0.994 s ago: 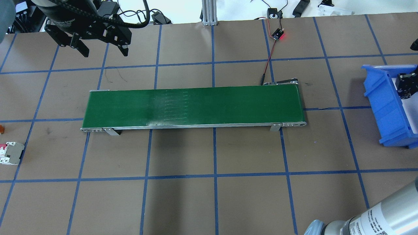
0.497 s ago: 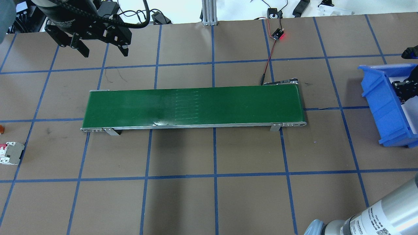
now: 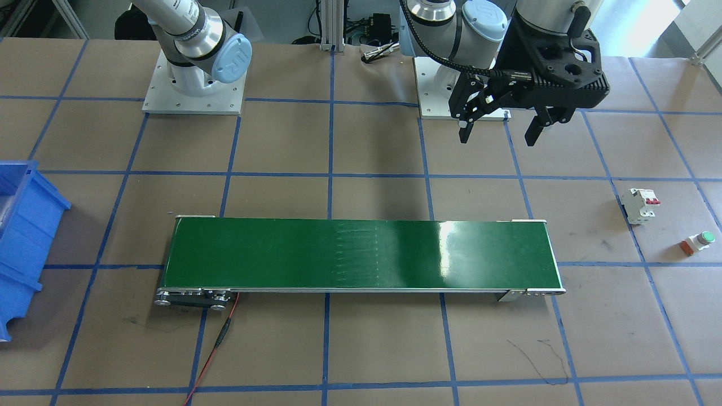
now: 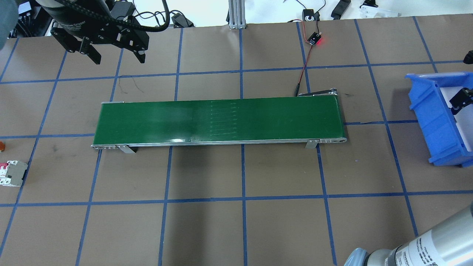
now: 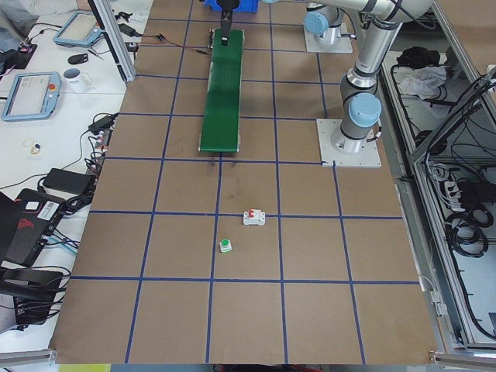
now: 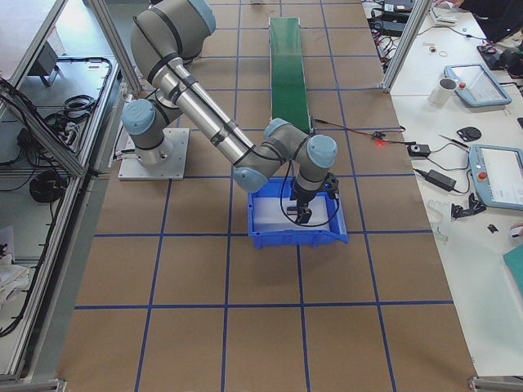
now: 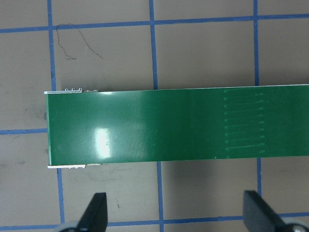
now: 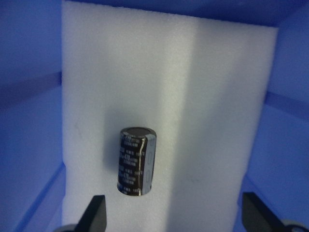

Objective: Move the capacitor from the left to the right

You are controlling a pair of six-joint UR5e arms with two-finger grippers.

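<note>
The capacitor [image 8: 136, 161], a stubby dark cylinder, lies on its side on the white foam floor of the blue bin [image 8: 29, 96], seen in the right wrist view. My right gripper [image 8: 176, 215] is open and empty above it, with the capacitor free between and beyond the two fingertips. In the exterior right view the right gripper [image 6: 301, 214] hangs over the bin [image 6: 298, 239]. My left gripper [image 4: 119, 60] is open and empty, hovering off the long side of the green conveyor belt [image 4: 218, 120], near its left end. It also shows in the front view [image 3: 496, 138].
A white circuit breaker with red switches [image 3: 640, 206] and a green-capped push-button [image 3: 699, 241] sit on the table on my left side. A red-black cable [image 4: 306, 62] runs from a small lit board to the conveyor's right end. The bin [image 4: 436, 122] stands at the right edge.
The right gripper has pulled back toward the right edge of the overhead view, over the bin, which shifted slightly. The seam marks on the belt have moved right. The left arm has not moved.
</note>
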